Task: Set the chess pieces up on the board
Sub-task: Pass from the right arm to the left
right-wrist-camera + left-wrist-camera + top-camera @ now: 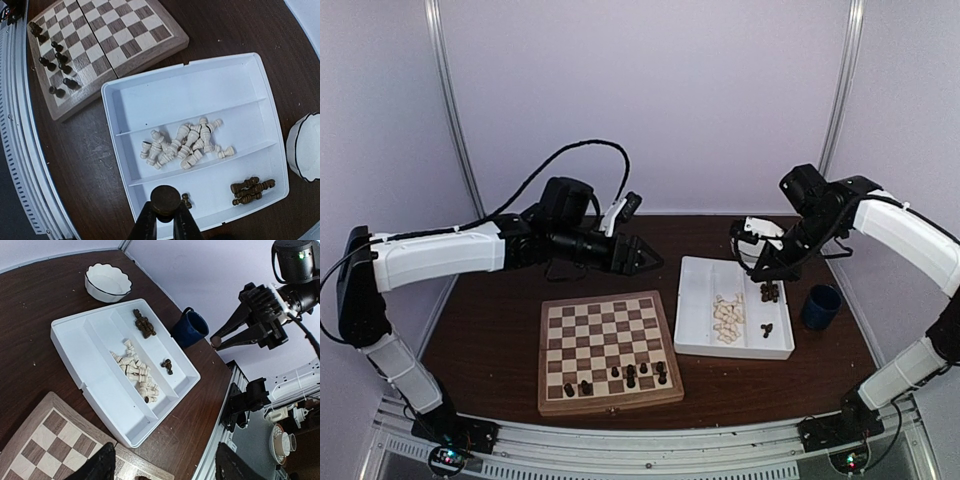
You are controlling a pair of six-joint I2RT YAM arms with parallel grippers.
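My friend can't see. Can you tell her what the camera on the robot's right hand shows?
The right gripper pinches a dark brown chess piece above a white tray. Cream pieces lie heaped in its middle section, with a few dark ones in the next. The chessboard at upper left has several dark pieces near one edge.

The right gripper point(165, 214) pinches a dark brown piece point(166, 198) over the white tray point(165, 90). Cream pieces point(185, 145) lie in its middle compartment.

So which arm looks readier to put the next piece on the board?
Probably right: the right fingers pinch a dark chess piece above the white tray; the left fingers are open, empty.
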